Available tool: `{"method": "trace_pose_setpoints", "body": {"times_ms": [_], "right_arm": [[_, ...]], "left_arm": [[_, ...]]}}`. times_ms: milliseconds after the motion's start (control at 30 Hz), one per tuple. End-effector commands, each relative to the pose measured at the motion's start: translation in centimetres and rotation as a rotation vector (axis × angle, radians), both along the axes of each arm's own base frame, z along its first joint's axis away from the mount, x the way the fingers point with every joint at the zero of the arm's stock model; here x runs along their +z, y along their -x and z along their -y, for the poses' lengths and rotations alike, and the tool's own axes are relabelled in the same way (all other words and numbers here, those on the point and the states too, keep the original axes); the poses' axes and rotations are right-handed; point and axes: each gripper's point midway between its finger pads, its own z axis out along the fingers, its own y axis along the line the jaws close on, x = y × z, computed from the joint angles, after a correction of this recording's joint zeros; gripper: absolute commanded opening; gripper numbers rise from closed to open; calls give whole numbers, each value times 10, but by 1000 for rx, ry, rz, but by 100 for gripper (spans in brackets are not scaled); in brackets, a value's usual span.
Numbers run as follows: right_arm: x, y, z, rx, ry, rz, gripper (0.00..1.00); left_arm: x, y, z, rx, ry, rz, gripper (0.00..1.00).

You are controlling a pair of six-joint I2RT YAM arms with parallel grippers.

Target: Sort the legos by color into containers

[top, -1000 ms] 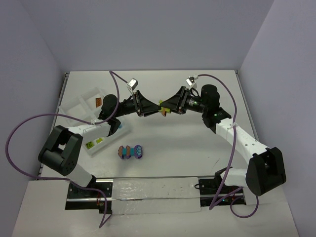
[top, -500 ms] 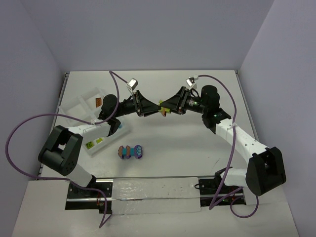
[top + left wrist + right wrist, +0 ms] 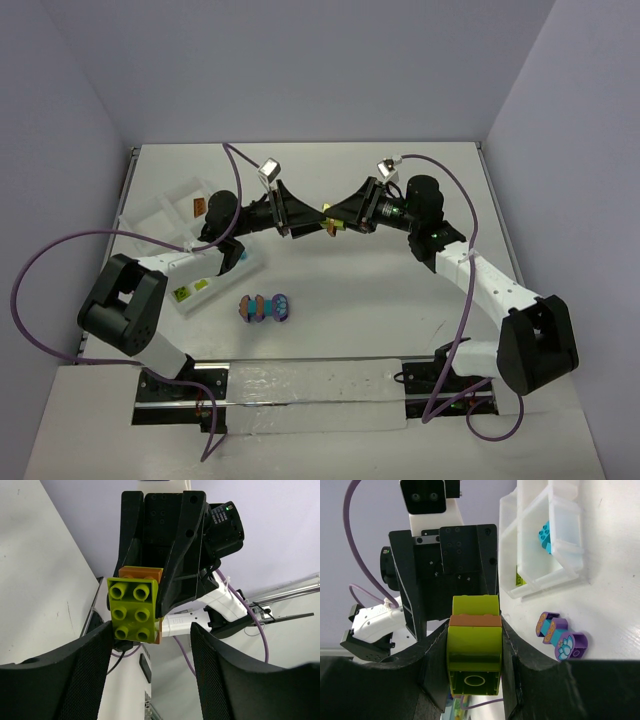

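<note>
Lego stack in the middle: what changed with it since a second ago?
The left gripper opened and let go of the lego stack. The right gripper stays clamped on it, holding it up alone. The white tray and the loose purple-and-turquoise lego cluster have not moved.

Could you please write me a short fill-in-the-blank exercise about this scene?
The right fingers clamp a stack of lime and ____ bricks.
The left fingers stand ____, not gripping it.
The purple-and-turquoise cluster lies on the ____, outside the white tray.
Missing words: orange; open; table.
</note>
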Motion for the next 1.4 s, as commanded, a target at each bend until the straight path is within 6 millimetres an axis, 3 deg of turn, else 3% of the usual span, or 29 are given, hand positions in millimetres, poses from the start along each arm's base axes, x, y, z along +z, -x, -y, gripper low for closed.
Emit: {"method": "trace_pose_setpoints", "body": {"times_ms": [0, 100, 233, 600, 767, 1000, 1167, 1233, 1300, 1367], "right_arm": [[2, -4, 3, -21, 9, 40, 0], [2, -5, 4, -24, 8, 40, 0], [3, -6, 5, -30, 8, 41, 0], [3, -8, 8, -37, 10, 44, 0], [2, -7, 8, -39, 11, 41, 0], [4, -7, 8, -37, 9, 45, 0], [1, -7, 8, -33, 11, 38, 0], [-1, -7, 7, -31, 15, 32, 5], [-5, -8, 7, -27, 21, 20, 23], [-8, -7, 6, -23, 25, 7, 48]], "left_arm": [[20, 3, 0, -17, 34, 73, 61], [19, 2, 1, -15, 29, 73, 52], [18, 3, 1, -23, 25, 72, 56], [15, 7, 0, -29, 21, 71, 55], [16, 7, 1, -29, 24, 67, 40], [15, 6, 0, -22, 18, 63, 3], [16, 6, -1, -11, 29, 61, 0], [16, 6, -1, -8, 32, 55, 0], [17, 6, -1, -4, 34, 55, 0], [17, 5, -2, 2, 33, 56, 0]]}}
